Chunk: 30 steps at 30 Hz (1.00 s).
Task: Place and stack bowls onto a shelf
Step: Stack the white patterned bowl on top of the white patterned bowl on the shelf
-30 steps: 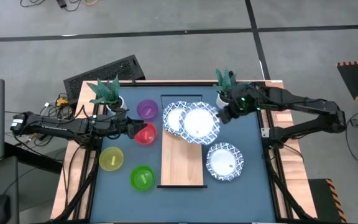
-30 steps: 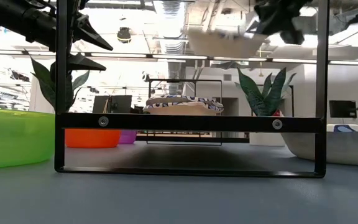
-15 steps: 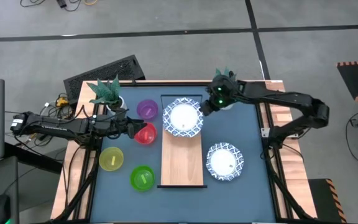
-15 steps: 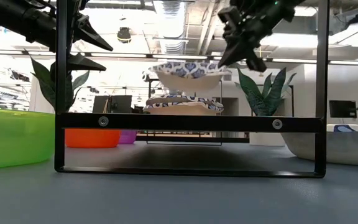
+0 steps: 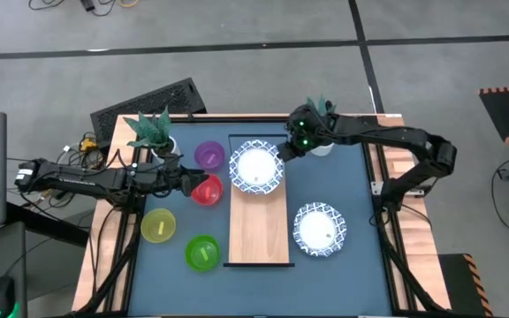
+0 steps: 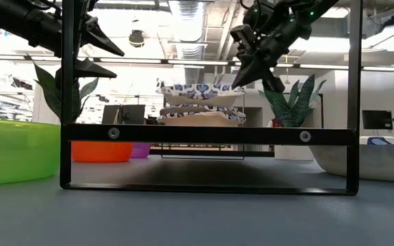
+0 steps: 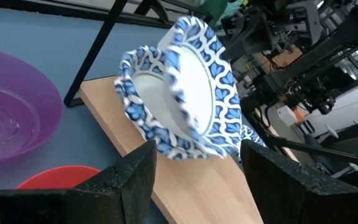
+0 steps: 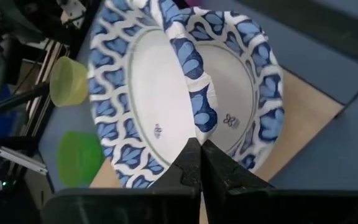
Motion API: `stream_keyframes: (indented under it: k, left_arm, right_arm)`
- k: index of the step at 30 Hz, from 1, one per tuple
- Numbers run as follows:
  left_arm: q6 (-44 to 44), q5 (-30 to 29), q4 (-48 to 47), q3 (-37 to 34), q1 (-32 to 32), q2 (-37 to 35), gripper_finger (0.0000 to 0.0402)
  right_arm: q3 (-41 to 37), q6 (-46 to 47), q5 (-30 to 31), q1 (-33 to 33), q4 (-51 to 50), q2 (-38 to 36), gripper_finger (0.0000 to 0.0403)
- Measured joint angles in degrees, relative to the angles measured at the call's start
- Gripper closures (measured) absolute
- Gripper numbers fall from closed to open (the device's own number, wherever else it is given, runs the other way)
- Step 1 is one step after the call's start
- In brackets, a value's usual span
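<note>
A light-wood shelf [image 5: 259, 230] lies in the middle of the blue table. A white bowl with a blue-patterned rim [image 6: 200, 115] sits on the shelf's far end. My right gripper [image 5: 287, 152] is shut on a second such bowl [image 5: 256, 168] close above the first. A third patterned bowl [image 5: 319, 228] rests on the table to the right of the shelf. Purple [image 5: 208, 156], red [image 5: 207, 190], yellow [image 5: 158, 225] and green [image 5: 202, 253] bowls stand to the left of the shelf. My left gripper [image 5: 188, 183] is open and hovers beside the red bowl. My right gripper pinches the upper bowl's rim [image 8: 197, 127] on its far-right side between its two fingers. The fingers slant down from the table's far right. The bowl stays about level, right over the lower bowl [image 8: 253, 93]; whether the two touch, I cannot tell.
Two potted plants stand at the table's far edge, one on the left [image 5: 153, 132] and one on the right [image 5: 321, 119] behind my right gripper. A black frame [image 6: 204, 133] crosses the low view in front. The shelf's near half is bare wood.
My right gripper has gone toward the table's left edge and down with the patterned bowl. The bowl has come from high up and offset to the right to just over the bowl on the shelf's far end.
</note>
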Motion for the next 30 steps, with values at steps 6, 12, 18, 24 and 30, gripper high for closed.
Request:
stream_keyframes:
  k: [6,12,18,24,30]
  left_arm:
    - [0.00,0.01,-0.04,0.00,0.00,0.00,0.0184]
    - [0.02,0.03,-0.30,0.00,0.00,0.01,0.0184]
    - [0.02,0.07,-0.30,0.00,0.00,0.00,0.0184]
    - [0.09,0.06,-0.30,0.00,0.00,0.00,0.0184]
    - [0.44,0.07,-0.30,0.00,0.00,0.00,0.0184]
  right_arm:
    - [0.00,-0.70,-0.07,-0.49,0.43,1.66,0.0380]
    - [0.00,-0.81,-0.08,-1.95,0.54,1.92,0.0349]
    - [0.00,-1.54,-0.25,-2.91,0.37,1.92,0.0317]
    - [0.00,-2.91,-0.27,-2.91,0.32,1.92,0.0253]
    - [-0.02,-2.40,-0.47,-3.67,-0.12,0.37,0.0203]
